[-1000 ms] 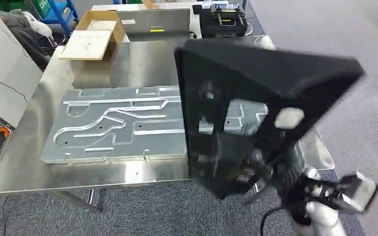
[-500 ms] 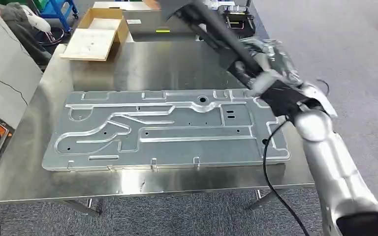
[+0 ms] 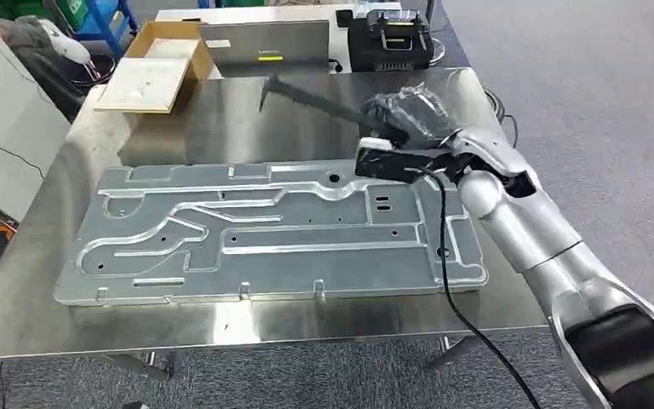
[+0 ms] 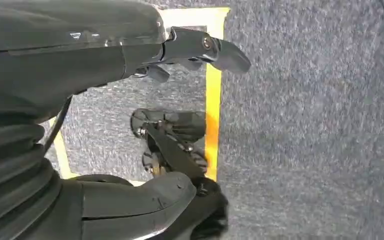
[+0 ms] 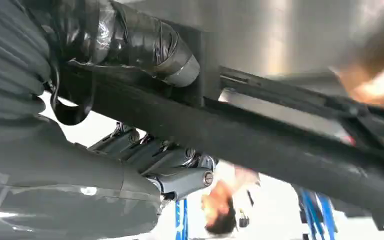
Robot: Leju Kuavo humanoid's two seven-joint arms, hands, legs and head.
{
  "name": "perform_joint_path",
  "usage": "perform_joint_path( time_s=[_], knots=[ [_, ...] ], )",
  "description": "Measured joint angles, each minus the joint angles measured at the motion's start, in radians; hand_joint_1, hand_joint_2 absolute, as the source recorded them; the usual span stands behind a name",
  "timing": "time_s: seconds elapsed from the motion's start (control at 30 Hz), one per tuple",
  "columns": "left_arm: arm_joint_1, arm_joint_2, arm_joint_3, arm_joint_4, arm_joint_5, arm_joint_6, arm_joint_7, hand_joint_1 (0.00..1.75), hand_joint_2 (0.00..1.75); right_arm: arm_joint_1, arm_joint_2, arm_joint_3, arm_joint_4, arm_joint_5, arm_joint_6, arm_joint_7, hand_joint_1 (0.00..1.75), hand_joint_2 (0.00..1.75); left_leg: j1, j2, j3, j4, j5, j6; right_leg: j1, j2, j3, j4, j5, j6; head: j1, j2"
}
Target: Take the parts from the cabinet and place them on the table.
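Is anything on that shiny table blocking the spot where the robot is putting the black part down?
Nothing visible does. The right hand holds the black part above bare table, behind the big machined plate.

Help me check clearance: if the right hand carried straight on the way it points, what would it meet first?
Probably the grey laptop at the steel table's far edge; the right hand and its flat black part point there, though depth is unclear.

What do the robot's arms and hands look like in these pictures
The right arm is rounded silver segments with a black section near the body, and a black cable hangs from the wrist. The right hand is dark and glossy. The left hand has a grey ribbed cover, thick grey thumb and darker fingers.
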Motion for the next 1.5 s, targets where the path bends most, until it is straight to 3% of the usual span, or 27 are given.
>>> perform_joint_path(
  time_s=[0.07,0.1,0.2,0.27,0.3,0.37,0.4,0.43,0.47,0.5,0.57,0.6,0.73,0.77,0.8,0.9,0.97,1.0,1.07,1.1,1.13,1.23,1.3,1.33,1.43,1.47,1.5],
  knots=[
    [-0.002,0.001,-0.006,0.000,0.004,-0.015,-0.016,0.00,1.75,-0.040,0.036,0.068,0.082,0.049,0.032,0.014,1.43,1.75,-0.002,0.001,0.077,-0.184,0.083,0.013,0.001,0.005,0.010,0.003,-0.010,0.003,0.000,0.000],
    [-0.003,0.002,-0.009,0.000,0.004,-0.020,-0.024,0.00,1.75,-0.055,0.059,0.101,0.131,0.064,0.044,0.015,1.43,1.75,-0.010,0.001,0.090,-0.193,0.071,0.016,0.009,0.009,0.008,0.003,-0.011,0.007,0.000,0.000],
    [-0.008,0.002,-0.013,0.000,0.003,-0.038,-0.046,0.00,1.75,-0.071,0.121,0.188,0.251,0.072,0.087,0.008,1.43,1.75,-0.011,-0.002,0.098,-0.213,0.064,0.021,0.004,0.010,0.004,-0.002,-0.009,0.018,0.000,0.000],
    [-0.006,-0.001,-0.019,0.000,0.005,-0.055,-0.061,0.00,1.75,-0.067,0.171,0.238,0.335,0.073,0.089,0.005,1.43,1.75,0.004,0.001,0.109,-0.230,0.071,0.030,0.006,0.007,0.004,0.007,-0.023,0.028,-0.001,0.000],
    [-0.006,-0.001,-0.021,0.000,0.005,-0.062,-0.065,0.00,1.75,-0.068,0.188,0.252,0.371,0.073,0.089,0.005,1.43,1.75,0.005,0.000,0.112,-0.233,0.070,0.034,0.008,0.005,-0.010,0.042,-0.045,0.032,0.001,0.000],
    [-0.007,-0.001,-0.027,0.000,0.005,-0.075,-0.073,0.00,1.75,-0.069,0.229,0.281,0.441,0.073,0.088,0.005,1.43,1.75,0.005,0.003,0.116,-0.233,0.066,0.040,0.000,0.005,-0.090,0.198,-0.114,0.041,0.000,0.000],
    [-0.008,-0.001,-0.029,0.000,0.005,-0.081,-0.077,0.00,1.75,-0.067,0.245,0.296,0.469,0.073,0.087,0.005,0.00,0.00,0.005,0.005,0.117,-0.233,0.065,0.040,-0.004,0.004,-0.134,0.277,-0.139,0.044,0.000,0.000],
    [-0.008,0.000,-0.029,0.000,0.006,-0.084,-0.080,0.00,1.75,-0.065,0.259,0.312,0.497,0.076,0.088,0.003,0.00,0.00,0.006,0.005,0.119,-0.233,0.063,0.040,-0.008,0.003,-0.162,0.320,-0.142,0.047,0.000,0.000],
    [-0.007,0.000,-0.030,0.000,0.007,-0.086,-0.082,0.00,1.75,-0.063,0.272,0.326,0.519,0.078,0.090,-0.001,0.00,0.00,0.006,0.004,0.122,-0.233,0.061,0.039,-0.012,0.001,-0.166,0.314,-0.123,0.049,0.000,0.000],
    [-0.007,-0.001,-0.032,0.000,0.007,-0.089,-0.084,0.00,1.75,-0.061,0.286,0.340,0.542,0.080,0.094,-0.005,0.00,0.00,0.007,0.003,0.125,-0.233,0.060,0.037,-0.015,-0.001,-0.145,0.259,-0.079,0.049,0.000,0.000],
    [-0.006,-0.002,-0.035,0.000,0.007,-0.092,-0.087,0.00,1.75,-0.062,0.308,0.360,0.577,0.081,0.094,-0.011,0.00,0.00,0.008,0.002,0.131,-0.232,0.055,0.030,-0.016,-0.002,-0.061,0.076,0.016,0.044,0.000,0.000],
    [-0.006,-0.003,-0.036,0.000,0.007,-0.093,-0.090,0.00,1.75,-0.063,0.321,0.369,0.589,0.081,0.095,-0.012,0.00,0.00,0.008,0.003,0.131,-0.231,0.053,0.025,-0.014,-0.003,-0.031,0.007,0.024,0.040,0.000,0.000],
    [-0.011,-0.005,-0.037,0.000,0.007,-0.094,-0.094,0.00,1.75,-0.061,0.353,0.398,0.630,0.081,0.110,-0.025,0.00,0.00,0.007,0.005,0.139,-0.242,0.054,-0.002,0.001,0.002,-0.022,-0.006,0.026,0.024,0.000,0.000],
    [-0.011,-0.005,-0.037,0.000,0.008,-0.094,-0.095,0.00,1.75,-0.063,0.361,0.404,0.636,0.081,0.110,-0.028,0.00,0.00,0.007,0.005,0.140,-0.242,0.048,-0.009,-0.008,0.000,-0.013,-0.020,0.032,0.015,0.000,0.000],
    [-0.011,-0.005,-0.037,0.000,0.008,-0.094,-0.095,0.00,0.00,-0.062,0.368,0.410,0.643,0.080,0.108,-0.029,0.00,0.00,0.010,0.006,0.137,-0.221,0.030,-0.011,-0.010,-0.001,-0.006,-0.026,0.034,0.010,0.000,0.000],
    [-0.011,-0.008,-0.038,0.000,0.010,-0.090,-0.103,0.00,0.00,-0.057,0.377,0.415,0.655,0.050,0.069,-0.035,0.00,0.00,0.010,0.005,0.036,0.004,-0.082,-0.017,-0.006,-0.004,-0.003,-0.026,0.031,0.001,0.000,0.000],
    [-0.006,-0.008,-0.039,0.000,0.015,-0.089,-0.102,0.00,0.00,-0.054,0.377,0.412,0.658,0.006,0.027,-0.047,0.00,0.00,0.010,0.006,0.002,0.071,-0.088,-0.018,-0.004,-0.002,-0.003,-0.024,0.030,0.000,0.000,0.000],
    [-0.006,-0.008,-0.040,0.000,0.015,-0.089,-0.102,0.00,0.00,-0.052,0.377,0.406,0.658,-0.018,0.008,-0.054,0.00,0.00,0.010,0.006,0.019,0.031,-0.056,-0.017,-0.005,-0.001,-0.002,-0.024,0.029,0.000,0.000,0.000],
    [-0.007,-0.008,-0.043,0.000,0.015,-0.083,-0.100,0.00,0.00,-0.044,0.374,0.375,0.649,-0.085,-0.035,-0.077,0.00,0.00,0.010,0.006,0.095,-0.132,0.032,-0.012,-0.005,0.004,0.000,-0.020,0.026,0.004,0.000,0.000],
    [-0.007,-0.008,-0.044,0.000,0.015,-0.081,-0.099,0.00,0.00,-0.041,0.371,0.351,0.638,-0.112,-0.054,-0.086,0.00,0.00,0.011,0.007,0.130,-0.211,0.056,-0.009,-0.005,0.006,-0.002,-0.019,0.023,0.009,0.000,0.000],
    [-0.009,-0.008,-0.045,0.000,0.015,-0.081,-0.098,0.00,0.00,-0.041,0.368,0.328,0.627,-0.137,-0.070,-0.097,0.00,0.00,0.005,0.005,0.143,-0.233,0.046,-0.007,0.004,0.008,-0.009,-0.011,0.022,0.014,0.000,0.000],
    [-0.007,-0.008,-0.052,0.000,0.016,-0.078,-0.097,0.00,0.00,0.010,0.347,0.229,0.538,-0.309,-0.137,-0.192,0.00,0.00,0.006,0.000,0.135,-0.225,0.043,0.006,0.004,0.008,-0.011,-0.012,0.024,0.026,0.000,0.000],
    [-0.008,-0.011,-0.058,0.000,0.017,-0.079,-0.099,0.00,0.00,0.070,0.325,0.125,0.405,-0.431,-0.166,-0.253,0.00,0.00,0.012,0.000,0.139,-0.231,0.047,0.020,0.000,0.004,-0.018,0.015,0.000,0.039,0.000,0.000],
    [-0.008,-0.011,-0.060,0.000,0.018,-0.082,-0.103,0.00,0.00,0.116,0.307,0.061,0.288,-0.483,-0.188,-0.273,0.00,0.00,0.012,-0.001,0.139,-0.231,0.046,0.032,-0.001,0.002,-0.043,0.072,-0.039,0.045,0.000,0.000],
    [-0.003,-0.010,-0.061,0.000,0.025,-0.090,-0.117,0.00,0.00,0.230,0.262,-0.115,-0.019,-0.561,-0.242,-0.294,0.00,0.00,0.008,-0.004,0.139,-0.230,0.042,0.037,-0.004,0.001,-0.152,0.300,-0.141,0.055,0.000,0.000],
    [0.000,-0.010,-0.061,0.000,0.026,-0.092,-0.119,0.00,0.00,0.265,0.247,-0.161,-0.107,-0.568,-0.242,-0.292,0.00,0.00,0.008,-0.008,0.140,-0.230,0.041,0.039,-0.004,0.001,-0.166,0.322,-0.136,0.055,0.000,0.000],
    [0.002,-0.010,-0.061,0.000,0.026,-0.092,-0.120,0.00,0.00,0.293,0.233,-0.207,-0.190,-0.572,-0.241,-0.284,0.00,0.00,0.007,-0.010,0.143,-0.230,0.039,0.040,-0.004,0.001,-0.157,0.296,-0.108,0.053,0.000,0.000]
  ],
)
